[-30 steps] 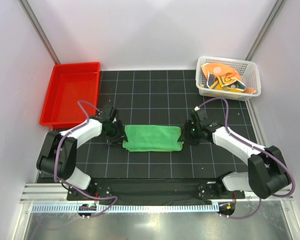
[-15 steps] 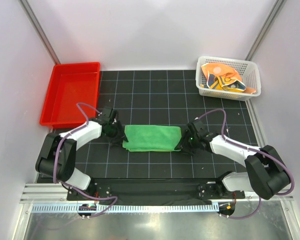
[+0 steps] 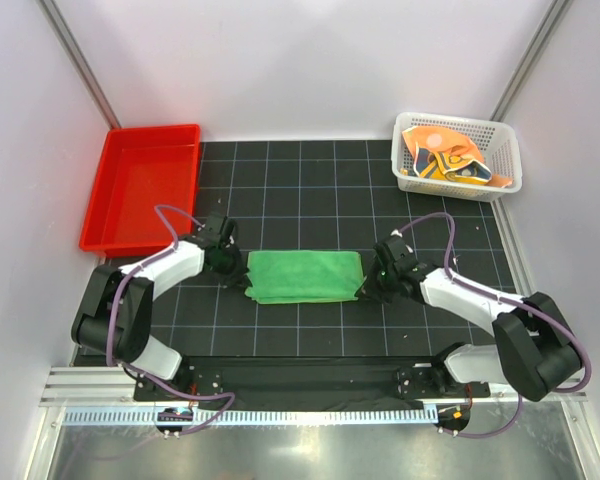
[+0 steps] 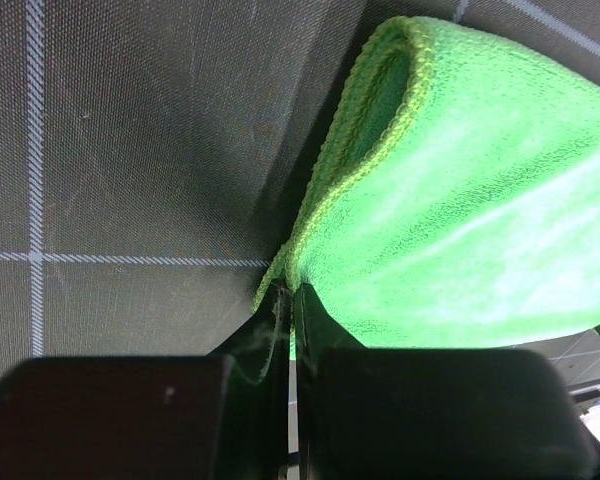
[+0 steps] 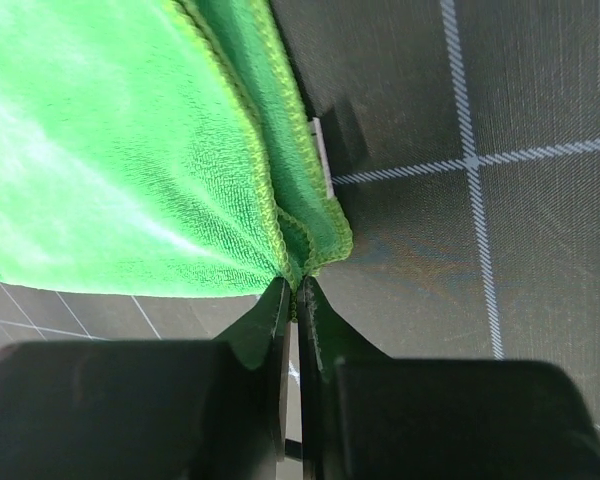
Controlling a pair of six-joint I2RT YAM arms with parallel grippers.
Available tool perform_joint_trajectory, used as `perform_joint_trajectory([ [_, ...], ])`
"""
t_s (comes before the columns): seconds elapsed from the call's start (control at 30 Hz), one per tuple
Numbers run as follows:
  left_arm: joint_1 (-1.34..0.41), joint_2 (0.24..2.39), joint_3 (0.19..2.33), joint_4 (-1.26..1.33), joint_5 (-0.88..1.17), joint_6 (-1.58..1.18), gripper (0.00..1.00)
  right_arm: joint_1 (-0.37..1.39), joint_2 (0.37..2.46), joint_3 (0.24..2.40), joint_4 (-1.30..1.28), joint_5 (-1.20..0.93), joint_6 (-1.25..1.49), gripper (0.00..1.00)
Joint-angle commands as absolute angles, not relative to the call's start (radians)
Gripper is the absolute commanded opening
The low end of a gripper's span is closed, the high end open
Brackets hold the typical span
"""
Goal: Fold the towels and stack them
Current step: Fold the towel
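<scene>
On the black grid mat (image 3: 310,200), the left gripper (image 3: 244,277) and the right gripper (image 3: 362,285) each clench a corner at opposite ends of the folded green towel (image 3: 303,276).

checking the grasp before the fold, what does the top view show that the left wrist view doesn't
Only the top view: the red tray, the white basket holding orange cloth, and the whole outline of the green towel. Only the left wrist view: the left pincer shut on the towel's corner hem. Both: the towel, that pincer, the black gridded mat.
</scene>
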State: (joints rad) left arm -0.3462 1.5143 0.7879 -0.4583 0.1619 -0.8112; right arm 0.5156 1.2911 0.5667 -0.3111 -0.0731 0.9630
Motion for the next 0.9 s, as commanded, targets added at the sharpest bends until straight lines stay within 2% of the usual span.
perform_joint_trajectory([
  [0.0,-0.347,1.520,0.841,-0.491,0.152,-0.804,0.00,0.519,1.255,0.632,-0.345,-0.014,0.927,0.01],
  [0.5,-0.356,1.447,0.951,-0.632,0.150,-0.821,0.00,0.514,1.272,0.798,-0.504,0.077,0.819,0.01],
  [0.7,-0.397,1.408,0.806,-0.537,0.189,-0.886,0.00,0.515,1.244,0.678,-0.444,0.037,0.792,0.01],
  [0.87,-0.423,1.442,0.769,-0.494,0.201,-0.905,0.00,0.515,1.270,0.614,-0.407,0.022,0.795,0.01],
])
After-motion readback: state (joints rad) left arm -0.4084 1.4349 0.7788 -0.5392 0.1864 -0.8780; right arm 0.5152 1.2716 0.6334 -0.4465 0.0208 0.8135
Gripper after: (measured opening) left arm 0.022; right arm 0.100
